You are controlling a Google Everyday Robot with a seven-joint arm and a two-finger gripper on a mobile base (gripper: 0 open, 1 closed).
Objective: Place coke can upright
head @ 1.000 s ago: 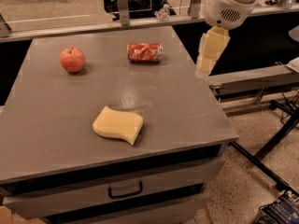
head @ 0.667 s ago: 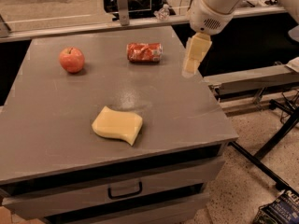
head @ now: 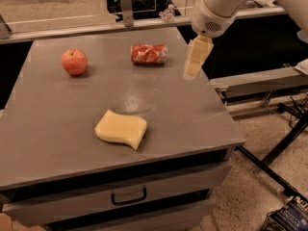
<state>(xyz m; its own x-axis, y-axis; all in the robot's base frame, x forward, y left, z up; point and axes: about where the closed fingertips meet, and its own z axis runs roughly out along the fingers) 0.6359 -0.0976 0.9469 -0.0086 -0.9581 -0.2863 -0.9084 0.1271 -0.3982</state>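
The coke can (head: 149, 54) is a red can with white markings, lying on its side near the back of the grey table (head: 57, 124). My gripper (head: 192, 71) hangs from the white arm above the table's right side, a short way to the right of the can and apart from it. Its pale yellow fingers (head: 196, 57) point down and hold nothing that shows.
A red apple (head: 74, 61) sits at the back left of the table. A yellow sponge (head: 121, 129) lies near the front middle. A drawer with a handle (head: 128, 197) is below the table's front edge. A metal frame (head: 260, 81) stands to the right.
The gripper has moved left, from beyond the table's right edge to over the table, closer to the can. The can, apple and sponge have not moved.
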